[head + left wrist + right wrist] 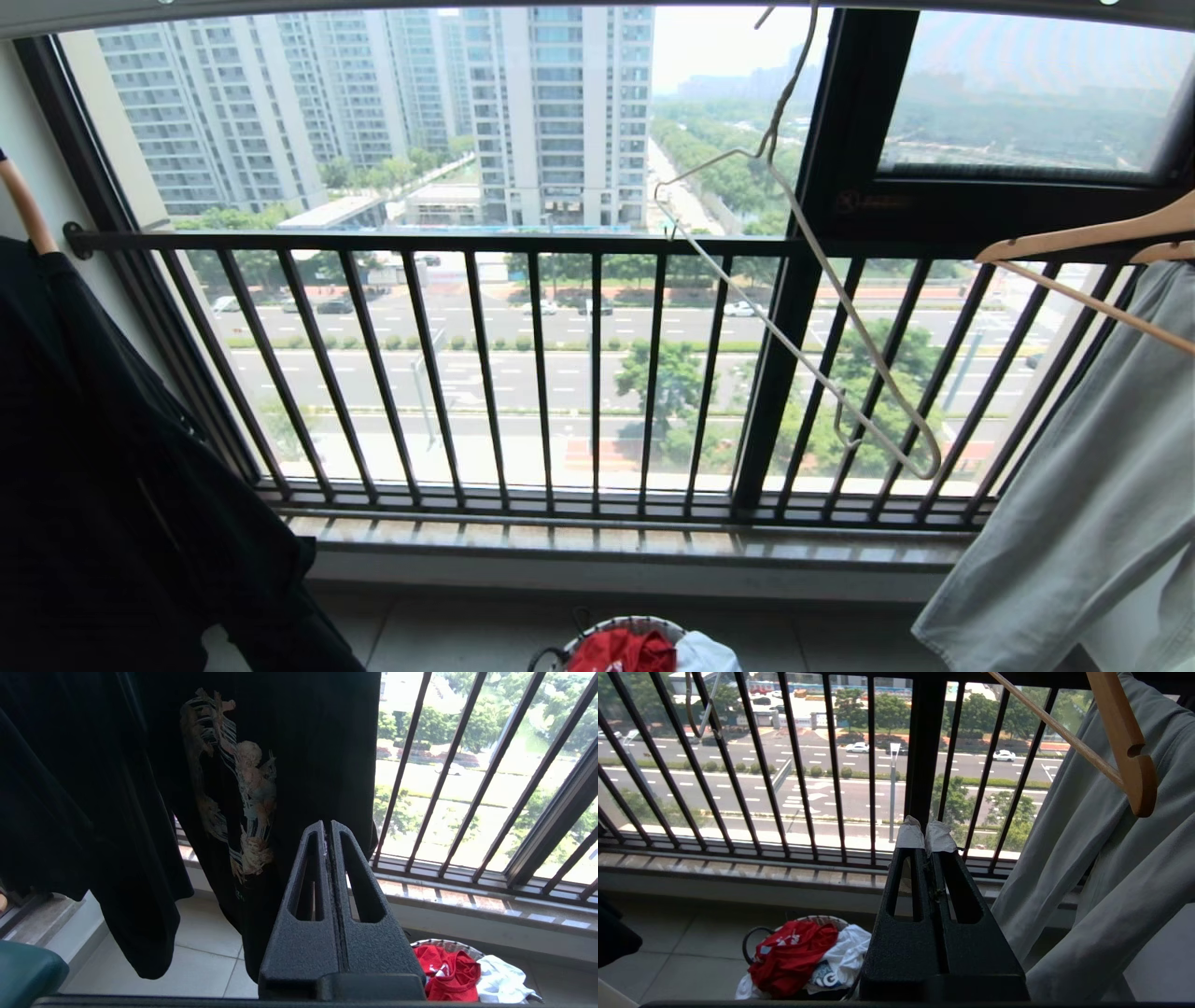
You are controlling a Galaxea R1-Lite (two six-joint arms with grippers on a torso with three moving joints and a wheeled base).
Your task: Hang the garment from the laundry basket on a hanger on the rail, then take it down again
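The red shirt [791, 954] lies crumpled in the round basket [749, 942] on the tiled floor, below the thin wire hanger [803, 271], which hangs bare for it. Left tool [327, 828] and right tool [925, 835] are each shut, empty, on either side of the basket.
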